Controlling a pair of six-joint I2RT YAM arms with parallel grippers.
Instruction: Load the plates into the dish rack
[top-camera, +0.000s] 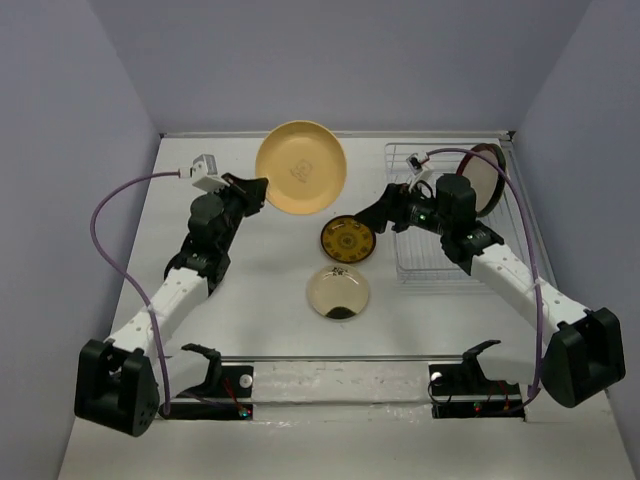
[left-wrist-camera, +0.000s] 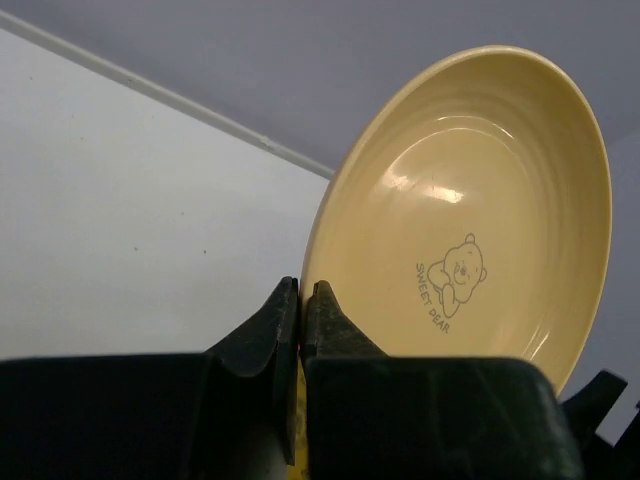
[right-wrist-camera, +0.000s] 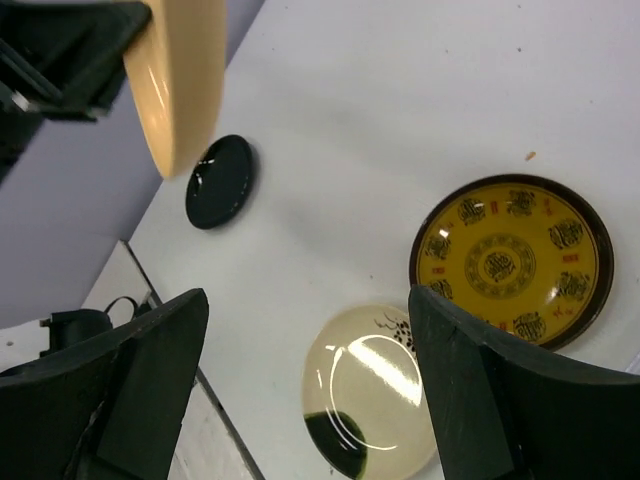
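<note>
My left gripper (top-camera: 260, 190) is shut on the rim of the orange-yellow plate (top-camera: 300, 165) and holds it tilted above the far table; in the left wrist view the gripper (left-wrist-camera: 301, 292) pinches the plate (left-wrist-camera: 470, 220), which has a bear print. My right gripper (top-camera: 368, 222) is open and empty, hovering between the dish rack (top-camera: 415, 265) and the brown-and-gold plate (top-camera: 347, 240). The cream plate with a dark spot (top-camera: 337, 293) lies nearer. A red-rimmed plate (top-camera: 485, 178) stands in the rack. In the right wrist view the open gripper (right-wrist-camera: 308, 300) frames the cream plate (right-wrist-camera: 375, 395) and the brown-and-gold plate (right-wrist-camera: 510, 262). The pale green plate is out of view.
The right wrist view shows the held plate's edge (right-wrist-camera: 180, 80) and a small dark round object (right-wrist-camera: 220, 180) on the table below it. Walls close the table at the back and both sides. A rail with two holders (top-camera: 230, 380) runs along the near edge.
</note>
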